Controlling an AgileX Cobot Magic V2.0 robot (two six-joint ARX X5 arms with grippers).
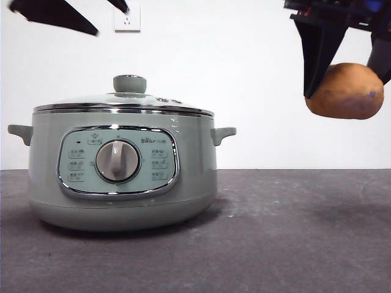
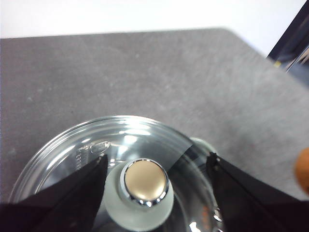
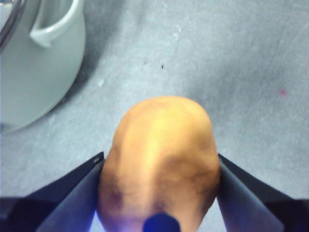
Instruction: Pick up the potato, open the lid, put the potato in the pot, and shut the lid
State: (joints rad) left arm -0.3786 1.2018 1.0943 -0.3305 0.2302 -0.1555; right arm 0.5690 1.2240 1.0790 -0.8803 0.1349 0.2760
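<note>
Grey worktop (image 1: 293, 244) and a white wall frame the scene. Directly below the left claw (image 2: 157, 166), whose jaws are spread wide, the lid (image 1: 91, 101) sits on the pot (image 1: 122, 183). Beside them, the right claw (image 3: 159, 164) grasps the potato (image 1: 346, 91) in the air. Pickup seems done; opening, dropping and closing remain.

Both claws are black. The right claw (image 1: 348, 76) has flat, wedge-shaped jaws that taper to points beneath a dark boxy mount, which shows a touch of blue at its top edge. The left claw (image 2: 157, 166) has the same smooth, matte, triangular jaws. No cables, screws or markings can be made out.
</note>
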